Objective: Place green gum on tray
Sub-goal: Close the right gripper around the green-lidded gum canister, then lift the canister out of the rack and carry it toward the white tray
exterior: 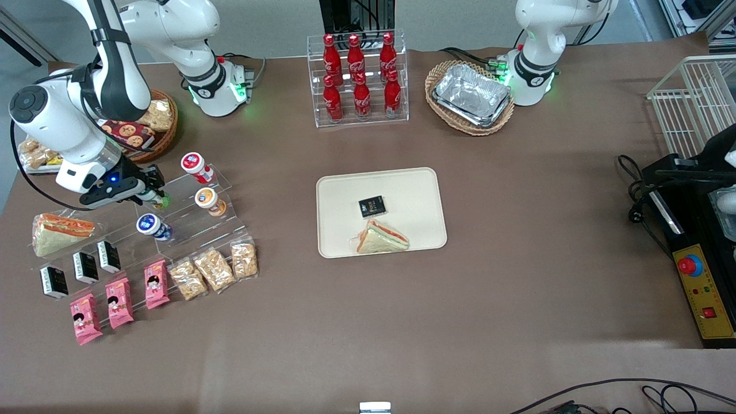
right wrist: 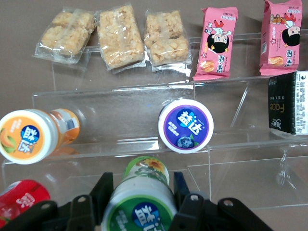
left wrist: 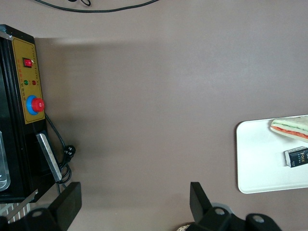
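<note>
Acrylic shelf (right wrist: 144,159): green gum (right wrist: 144,192) between gripper (right wrist: 140,202) jaws

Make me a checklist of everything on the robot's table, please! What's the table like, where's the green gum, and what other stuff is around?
Surface: brown table, flat.
Job's things: green gum on the clear stepped rack, between the end effector's fingers; tray mid-table, already holding a sandwich and a black packet.
Clutter: orange gum, blue gum, red gum, pink snack packs, cracker bags, cola bottles, foil trays in a basket.
Gripper: end effector at the rack, shut on the green gum.
Cables: black cable beside the control box.
Surroundings: white wire basket toward the parked arm's end.
</note>
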